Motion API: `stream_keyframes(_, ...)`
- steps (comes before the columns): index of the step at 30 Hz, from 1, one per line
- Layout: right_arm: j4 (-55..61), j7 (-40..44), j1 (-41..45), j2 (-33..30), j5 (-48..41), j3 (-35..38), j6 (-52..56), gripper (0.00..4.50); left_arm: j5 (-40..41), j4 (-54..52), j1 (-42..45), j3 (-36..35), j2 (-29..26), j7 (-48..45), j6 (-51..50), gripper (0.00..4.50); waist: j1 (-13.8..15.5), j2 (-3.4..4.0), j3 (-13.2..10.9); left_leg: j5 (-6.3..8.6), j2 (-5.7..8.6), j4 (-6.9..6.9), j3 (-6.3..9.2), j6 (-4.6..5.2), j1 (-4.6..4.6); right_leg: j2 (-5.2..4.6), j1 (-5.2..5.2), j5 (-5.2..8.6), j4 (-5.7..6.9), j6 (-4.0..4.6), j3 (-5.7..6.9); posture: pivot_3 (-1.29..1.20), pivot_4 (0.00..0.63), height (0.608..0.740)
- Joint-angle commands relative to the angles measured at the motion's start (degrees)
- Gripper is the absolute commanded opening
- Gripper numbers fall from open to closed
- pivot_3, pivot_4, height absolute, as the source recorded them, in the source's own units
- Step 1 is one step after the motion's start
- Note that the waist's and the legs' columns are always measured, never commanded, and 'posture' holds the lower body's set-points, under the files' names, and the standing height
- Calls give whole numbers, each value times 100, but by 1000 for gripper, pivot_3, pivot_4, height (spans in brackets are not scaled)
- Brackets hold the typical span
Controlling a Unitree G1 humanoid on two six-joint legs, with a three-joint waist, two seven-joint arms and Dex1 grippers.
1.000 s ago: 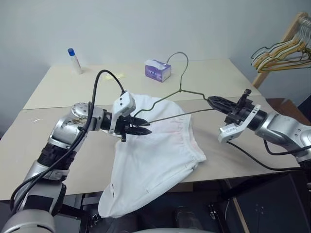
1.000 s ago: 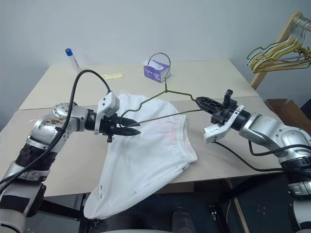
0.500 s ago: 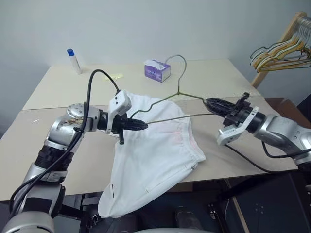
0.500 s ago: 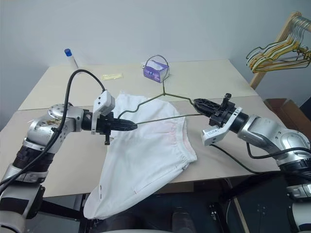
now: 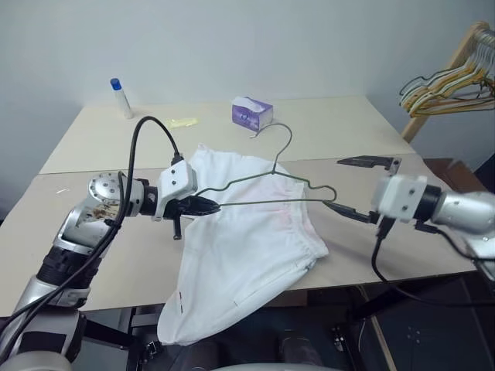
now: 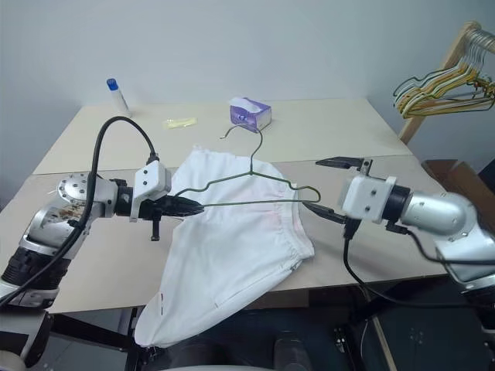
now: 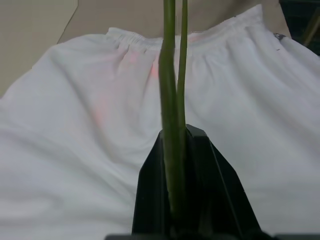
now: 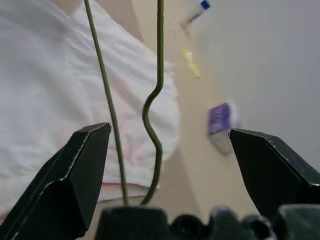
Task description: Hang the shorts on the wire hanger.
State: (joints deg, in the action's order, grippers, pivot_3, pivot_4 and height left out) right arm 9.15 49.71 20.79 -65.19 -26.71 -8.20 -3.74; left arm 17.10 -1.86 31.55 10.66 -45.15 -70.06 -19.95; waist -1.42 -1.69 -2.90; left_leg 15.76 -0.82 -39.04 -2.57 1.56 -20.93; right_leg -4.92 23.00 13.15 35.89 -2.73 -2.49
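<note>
White shorts (image 5: 247, 255) lie flat on table (image 5: 100, 255), not yet hung. My left fingers (image 5: 203, 205) clamp wire hanger (image 5: 267, 189) above them; right fingers (image 5: 360, 188) spread apart, empty.

Two pale tables (image 5: 100, 255) stand pushed together. White shorts (image 5: 247, 247) lie across the near one, one end drooping over its front edge. On the far table (image 5: 325, 120) sit a purple tissue box (image 5: 252, 113), a blue-capped bottle (image 5: 120, 97) and a yellowish wrapper (image 5: 182, 122).

Silver-grey metal arms with black ribbed joints, white wrist housings and looping black cables; each end effector (image 5: 203, 205) (image 5: 357, 187) has two tapered black fingers.
</note>
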Motion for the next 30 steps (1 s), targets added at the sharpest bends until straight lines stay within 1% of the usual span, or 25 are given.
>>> stream_keyframes(1,-92,966,587,-96,-2,-160,976,4462,-20,-209,177,-101,8,-104,242,0,41,1,1,0,0,1,-1,0,-2,1,3,0,1,0,0,55,18,740)
stream_keyframes(2,-152,1199,729,-50,162,-247,986,4462,0,-250,166,-108,13,-125,242,0,62,1,1,0,0,1,-2,0,-5,3,10,0,1,0,0,55,18,740)
stream_keyframes(5,-347,1370,1255,200,852,-584,1285,4462,17,-358,123,-124,0,-184,274,0,93,1,1,1,-1,1,-6,1,-19,6,23,1,-1,-1,8,63,15,740)
stream_keyframes(9,-564,1746,1687,623,1214,-898,1695,4462,17,-425,112,-150,4,-204,284,0,133,1,0,0,0,-1,-25,1,-23,6,27,0,0,-1,8,70,12,740)
stream_keyframes(12,-758,1900,1816,853,1563,-1033,1704,3862,4,-425,121,-151,13,-197,299,0,192,1,1,0,0,-2,-37,0,-24,6,27,0,2,-1,11,85,8,740)
stream_keyframes(17,-702,2138,1892,1051,1450,-807,1968,2108,-10,-465,88,-173,-31,-197,291,0,250,1,1,0,1,-4,-39,0,-28,6,27,0,1,-1,13,89,5,740)
stream_keyframes(18,-670,2165,1877,1059,1460,-784,1982,1694,-13,-467,82,-175,-38,-199,294,0,258,1,1,0,1,-5,-39,0,-28,6,27,0,1,-1,14,89,5,740)
stream_keyframes(20,-598,2208,1846,1085,1425,-726,2049,1053,-20,-458,76,-177,-44,-209,307,0,266,2,1,0,1,-6,-39,0,-28,6,27,0,2,-2,14,86,0,740)
stream_keyframes(22,-508,2229,1807,1106,1390,-667,2123,248,-35,-431,98,-169,-21,-194,301,0,272,2,1,0,0,-6,-39,0,-27,6,27,0,4,-1,14,86,0,740)
stream_keyframes(23,-453,2244,1764,1115,1329,-617,2193,34,-44,-417,103,-168,-1,-185,332,0,277,2,1,0,1,-7,-39,0,-27,6,27,0,5,-1,14,82,0,740)
stream_keyframes(27,-307,2286,1613,1135,1220,-436,2352,34,-61,-348,112,-148,14,-228,415,0,283,1,2,0,1,-7,-40,0,-27,6,27,0,4,-1,14,73,0,740)
stream_keyframes(29,-170,2261,1459,1107,1108,-279,2503,0,97,-251,138,-229,30,-340,383,549,285,1,2,0,1,-7,-42,0,-27,6,27,0,3,-2,15,73,0,740)
stream_keyframes(30,-82,2264,1332,1069,1041,-179,2593,0,157,-170,159,-292,42,-344,351,738,284,1,2,1,1,-7,-41,0,-27,6,27,0,3,-1,16,67,0,740)
